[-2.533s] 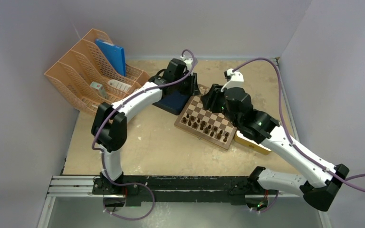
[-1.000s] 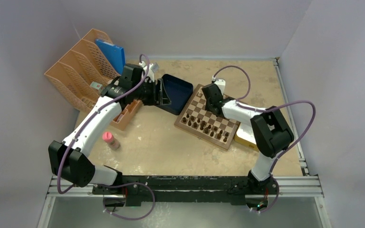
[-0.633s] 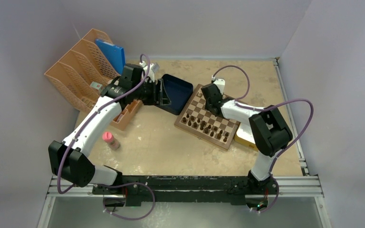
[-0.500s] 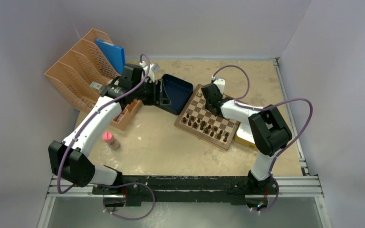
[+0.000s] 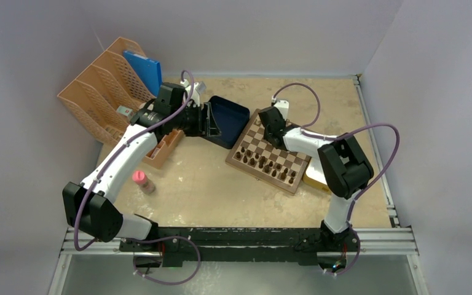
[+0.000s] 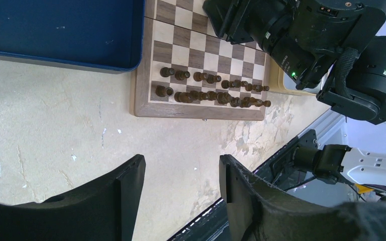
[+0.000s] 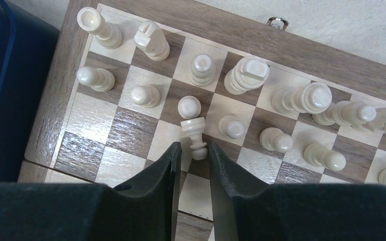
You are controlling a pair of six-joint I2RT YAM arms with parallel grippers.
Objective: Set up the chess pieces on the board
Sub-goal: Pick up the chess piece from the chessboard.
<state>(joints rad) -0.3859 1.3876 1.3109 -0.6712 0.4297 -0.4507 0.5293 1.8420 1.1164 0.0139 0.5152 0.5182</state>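
Note:
The board (image 7: 55,100) carries the cream chess pieces (image 7: 246,75) standing in its two far rows. One cream pawn (image 7: 196,135) lies tipped over on a square. Its head sits at the mouth of my right gripper (image 7: 195,150), whose jaws stand narrowly apart and open, with a gap on the left side of the pawn. From above, the right gripper (image 5: 269,123) is low over the far left corner of the board (image 5: 233,161). My left gripper (image 6: 181,173) hangs open and empty over bare table, beside the blue tray (image 5: 230,114).
Dark brown pieces (image 6: 211,93) fill the board's near rows. An orange file rack (image 5: 120,86) stands at the back left, with a small brown box (image 5: 163,147) and a pink-capped bottle (image 5: 142,180) in front of it. A yellow object (image 5: 316,178) lies beside the board's right edge.
Over the last second the right arm's elbow has drifted slightly left while its gripper stays at the board's far corner. The left arm has held still since pulling back from the tray.

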